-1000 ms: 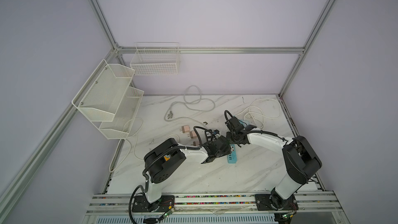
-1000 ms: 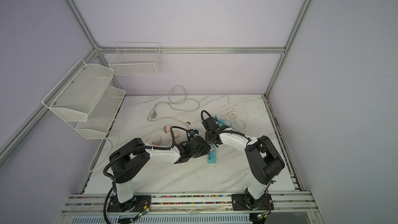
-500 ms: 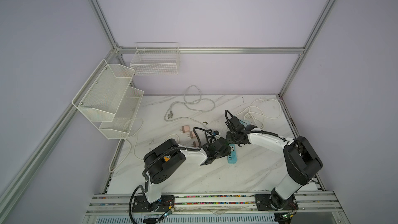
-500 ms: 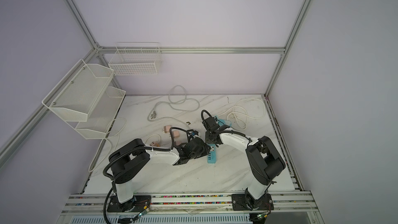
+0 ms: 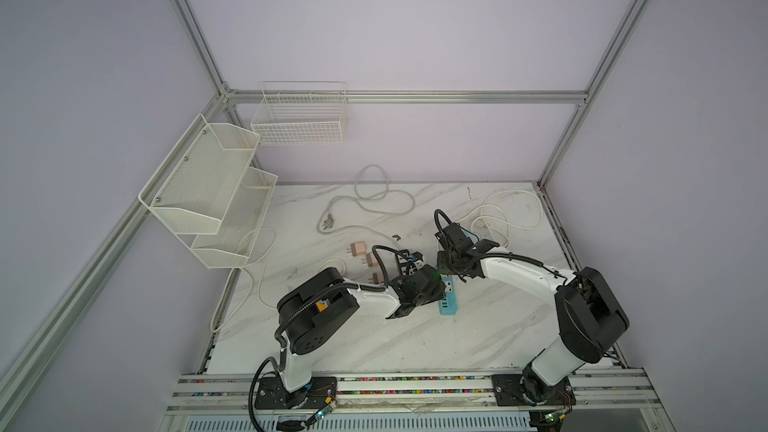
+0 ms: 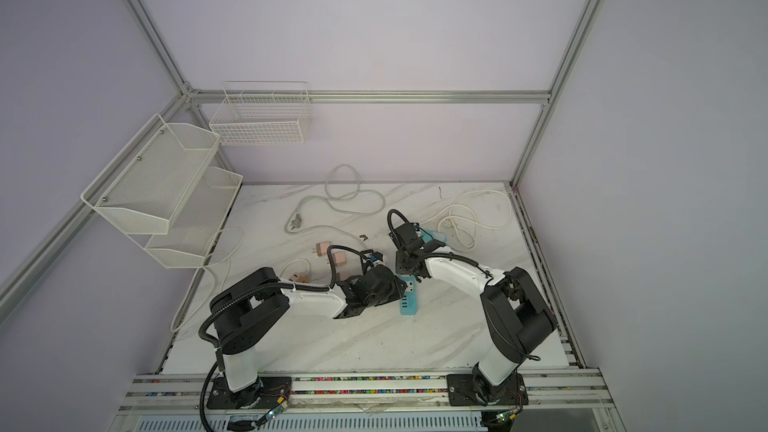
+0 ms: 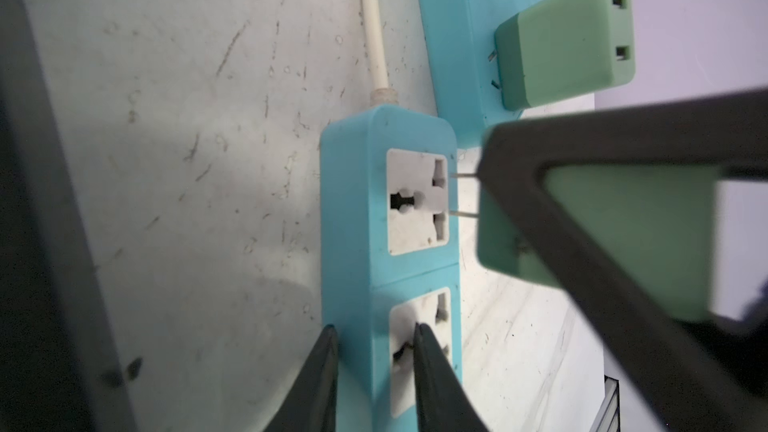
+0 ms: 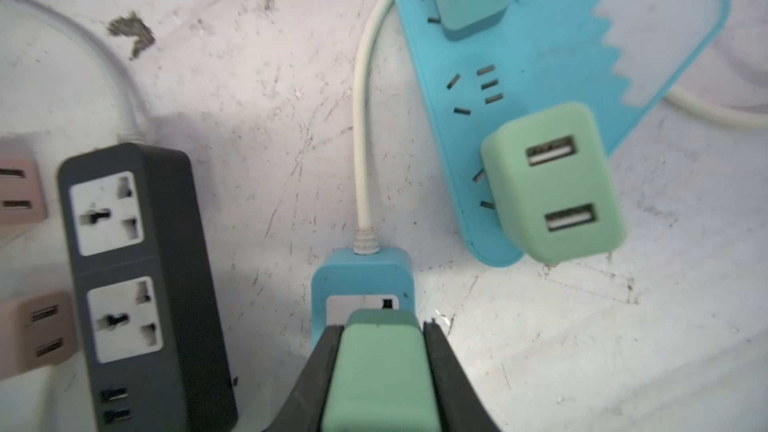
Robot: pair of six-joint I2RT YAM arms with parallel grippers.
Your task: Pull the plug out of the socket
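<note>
While right pincer [image 8: 382,326] grips plug [image 8: 378,371], black strip [image 8: 141,284] alongside

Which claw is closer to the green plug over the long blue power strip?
Right. The right gripper clamps the green plug itself; the left gripper pinches the power strip at the next socket.

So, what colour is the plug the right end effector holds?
Pale green plug, clearest in the right wrist view.

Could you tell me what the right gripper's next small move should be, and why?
Probably lift the green plug straight clear: the right gripper grips it, its prongs show bare beside the blue strip, which the left gripper pins.
</note>
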